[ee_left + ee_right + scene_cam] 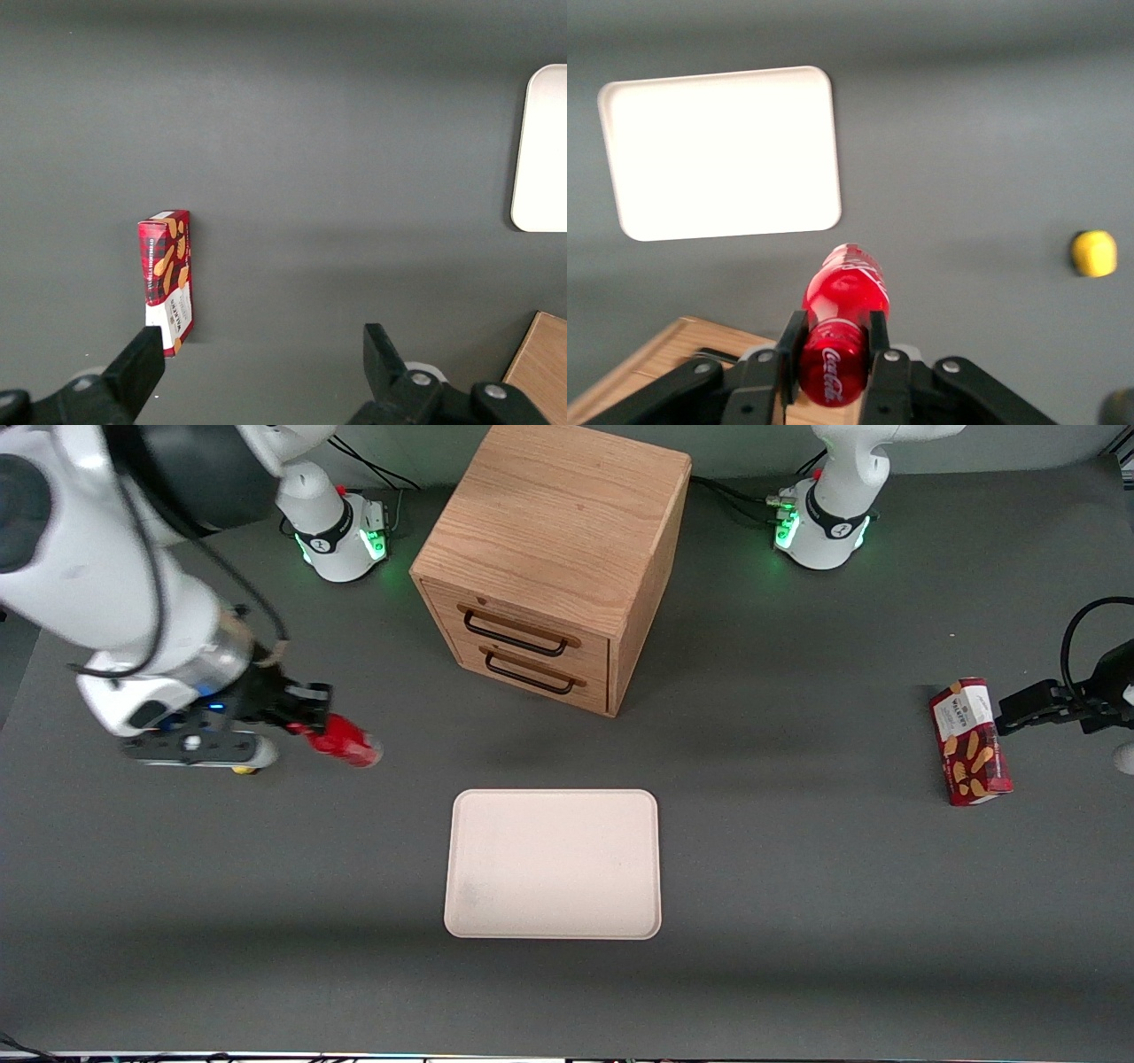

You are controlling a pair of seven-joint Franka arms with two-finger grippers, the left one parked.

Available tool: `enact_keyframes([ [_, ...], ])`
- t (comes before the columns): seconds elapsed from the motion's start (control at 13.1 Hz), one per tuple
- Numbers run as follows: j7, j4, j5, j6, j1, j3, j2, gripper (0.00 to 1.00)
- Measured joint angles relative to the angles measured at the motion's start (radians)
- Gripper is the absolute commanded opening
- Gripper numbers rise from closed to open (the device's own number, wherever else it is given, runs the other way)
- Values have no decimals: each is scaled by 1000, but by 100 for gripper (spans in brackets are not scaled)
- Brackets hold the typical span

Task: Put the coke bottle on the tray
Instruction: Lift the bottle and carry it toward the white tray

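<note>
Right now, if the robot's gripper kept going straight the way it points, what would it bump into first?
Probably the table top: the gripper, shut on the small shiny red coke bottle, points down at bare grey table.

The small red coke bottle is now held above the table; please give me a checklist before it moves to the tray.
1. Small shiny red coke bottle clamped between the black gripper jaws: ok.
2. Bottle off the grey table: ok.
3. Flat pinkish-cream rectangular tray bare: ok.
4. Gripper over tray: not ok, it is toward the working arm's end.
5. Wooden two-drawer cabinet outside the direct path: ok.
</note>
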Motion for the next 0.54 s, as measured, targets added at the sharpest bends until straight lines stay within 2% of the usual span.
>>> enact_keyframes([
  [0.23, 150, 85, 0, 0, 9, 92, 69, 0],
  [0.54, 161, 121, 0, 15, -8, 122, 108, 0],
])
